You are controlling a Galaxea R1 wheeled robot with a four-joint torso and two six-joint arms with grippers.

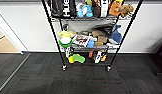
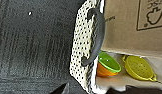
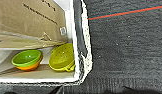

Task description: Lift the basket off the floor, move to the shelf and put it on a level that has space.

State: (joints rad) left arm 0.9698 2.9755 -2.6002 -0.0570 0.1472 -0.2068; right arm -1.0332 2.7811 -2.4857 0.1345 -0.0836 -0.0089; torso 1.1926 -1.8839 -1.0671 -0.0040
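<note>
In the head view, the shelf point(image 1: 87, 35) stood on the floor point(image 1: 79, 80) against a white wall point(image 1: 27, 27), its tiers full of bags, boxes and toys.

In the left wrist view, the basket point(image 2: 80, 47) sat on the floor beside the camera, its black handle point(image 2: 97, 35) running along the rim. Inside the basket lay a cardboard box point(image 2: 127, 25), a green bowl point(image 2: 109, 61) on an orange bowl point(image 2: 103, 71), and a yellow strainer point(image 2: 138, 67).

In the right wrist view, the basket's other edge lay next to a red line point(image 3: 124, 12) on the floor. I cannot tell how far either gripper was open, or whether it held anything.
</note>
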